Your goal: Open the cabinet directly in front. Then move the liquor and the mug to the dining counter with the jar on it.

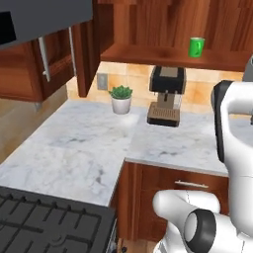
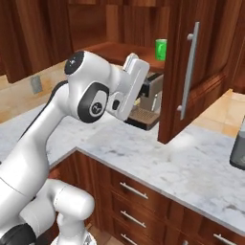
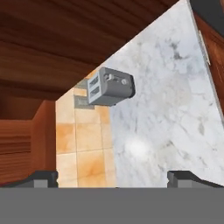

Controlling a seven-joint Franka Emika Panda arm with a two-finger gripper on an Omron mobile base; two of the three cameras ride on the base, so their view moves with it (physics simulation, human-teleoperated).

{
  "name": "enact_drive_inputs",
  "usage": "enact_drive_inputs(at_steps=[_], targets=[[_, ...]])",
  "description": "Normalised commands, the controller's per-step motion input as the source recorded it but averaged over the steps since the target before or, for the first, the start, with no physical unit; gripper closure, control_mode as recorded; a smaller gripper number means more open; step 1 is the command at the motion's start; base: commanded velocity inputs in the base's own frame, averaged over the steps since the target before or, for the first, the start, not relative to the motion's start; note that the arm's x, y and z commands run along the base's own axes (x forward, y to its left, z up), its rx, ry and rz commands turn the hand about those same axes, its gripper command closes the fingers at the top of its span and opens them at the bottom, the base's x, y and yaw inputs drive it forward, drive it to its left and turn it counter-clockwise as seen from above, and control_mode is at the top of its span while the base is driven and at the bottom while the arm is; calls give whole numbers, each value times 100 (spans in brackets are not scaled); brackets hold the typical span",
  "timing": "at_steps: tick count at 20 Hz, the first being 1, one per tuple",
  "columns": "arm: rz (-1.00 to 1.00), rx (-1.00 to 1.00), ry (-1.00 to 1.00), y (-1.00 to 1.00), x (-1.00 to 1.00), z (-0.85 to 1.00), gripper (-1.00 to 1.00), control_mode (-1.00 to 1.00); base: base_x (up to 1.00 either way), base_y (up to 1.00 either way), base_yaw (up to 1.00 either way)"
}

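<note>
Both doors of the cabinet (image 2: 191, 72) stand swung wide, so its shelf is exposed and the first step looks done. The mug (image 1: 196, 47) sits upright on that shelf near its front edge, above the coffee machine (image 1: 166, 96) at the back of the counter (image 1: 89, 148), with a potted plant (image 1: 121, 99) just beside the machine. No bottle can be made out. The arm is folded at the elbow, its forearm raised toward the shelf, wrist rolled so the hand view is tilted, looking along the counter at a toaster (image 3: 110, 86). The tool (image 3: 116, 177) is spread wide and empty, probably readied for the mug.
</note>
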Motion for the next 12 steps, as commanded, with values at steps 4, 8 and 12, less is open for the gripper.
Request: enact_drive_inputs(at_steps=[4,8,12], targets=[[0,0,0,0,0,0,-100,100,62,12,-15],[0,0,0,0,0,0,-100,100,56,35,-28],[0,0,0,0,0,0,-100,100,36,30,-35]])
